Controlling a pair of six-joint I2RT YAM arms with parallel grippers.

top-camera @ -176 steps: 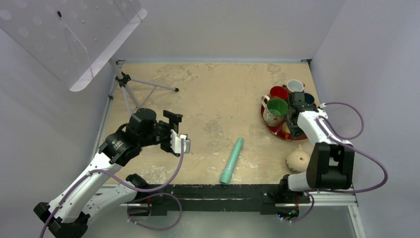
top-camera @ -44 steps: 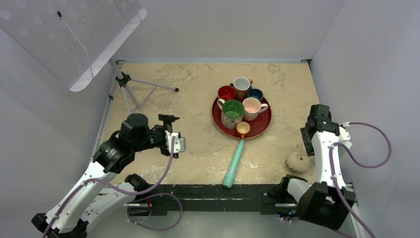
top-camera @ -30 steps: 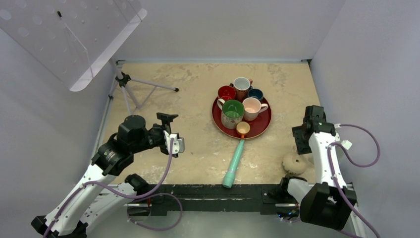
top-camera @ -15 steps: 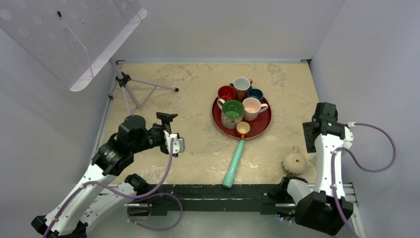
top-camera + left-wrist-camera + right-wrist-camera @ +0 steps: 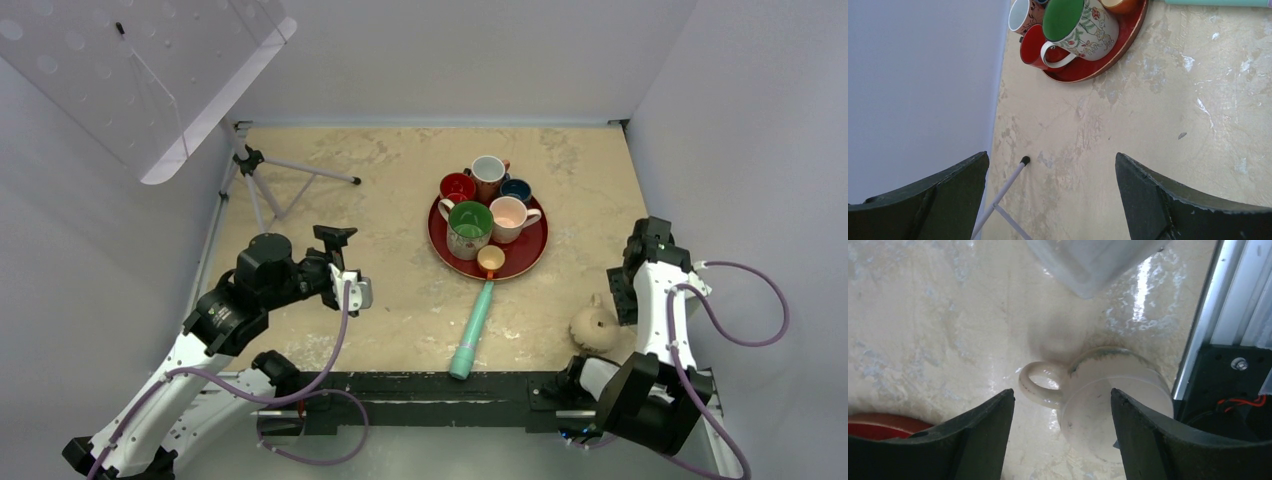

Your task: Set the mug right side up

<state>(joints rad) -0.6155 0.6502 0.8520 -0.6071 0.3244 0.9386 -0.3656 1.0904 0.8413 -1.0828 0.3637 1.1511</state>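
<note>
- Mug (image 5: 594, 325): beige and bulbous, on the table near its near right corner, well apart from the red tray (image 5: 525, 264). Its base ring faces up and its loop handle points away from the arm bases. It lies where it did half a second ago; against the view from a second and a half ago it sits slightly further left.
- Right gripper (image 5: 626, 296): has come nearer and lower since half a second ago, and is now just beside the mug on its right in the overhead view.
- Right arm, pose: elbow folded at the near right corner, forearm raised, wrist bent so the fingers point down at the mug.
- Right gripper, wrist view (image 5: 1062, 395): jaws spread, one finger to each side of the handle and base, neither touching; nothing grasped.
- Left gripper (image 5: 350, 268): unchanged from the earlier views.
- Left arm, pose: reaches in from the near left corner, raised over bare table, aimed toward the tray.
- Left gripper, wrist view (image 5: 1050, 160): jaws fully spread, holding nothing.
- Tray: mid-table, as a second and a half ago.
</note>
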